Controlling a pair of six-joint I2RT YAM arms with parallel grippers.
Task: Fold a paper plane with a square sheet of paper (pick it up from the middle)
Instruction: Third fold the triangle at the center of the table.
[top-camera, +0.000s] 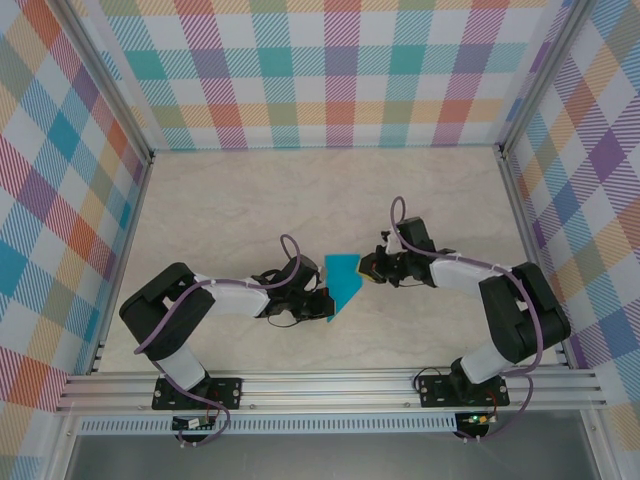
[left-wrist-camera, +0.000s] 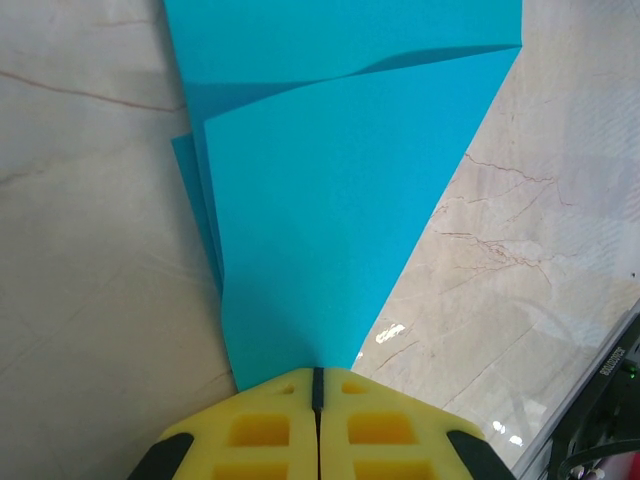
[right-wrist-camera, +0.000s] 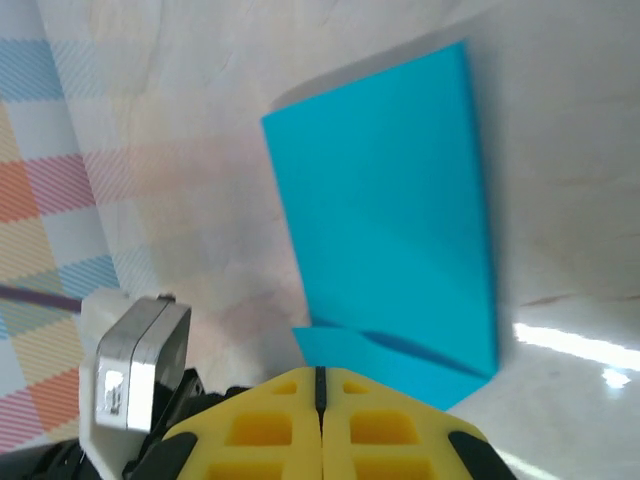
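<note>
The teal-blue sheet of paper (top-camera: 343, 280) lies on the table between my two grippers, folded into a tapering paper plane shape with a flat far end and a pointed near end. In the left wrist view the paper (left-wrist-camera: 330, 200) narrows toward my left gripper (left-wrist-camera: 318, 375), whose yellow fingers are shut, and the point runs under their tips. A folded flap stands slightly raised. My right gripper (right-wrist-camera: 320, 375) is shut too, its tips over the paper's (right-wrist-camera: 390, 200) right edge. From above, the left gripper (top-camera: 322, 305) is at the point and the right gripper (top-camera: 368, 268) at the right side.
Plaid walls (top-camera: 340, 70) enclose the marble table (top-camera: 250, 200) on three sides. An aluminium rail (top-camera: 330, 385) runs along the near edge. The left arm's silver camera block (right-wrist-camera: 140, 370) sits close to the right fingers.
</note>
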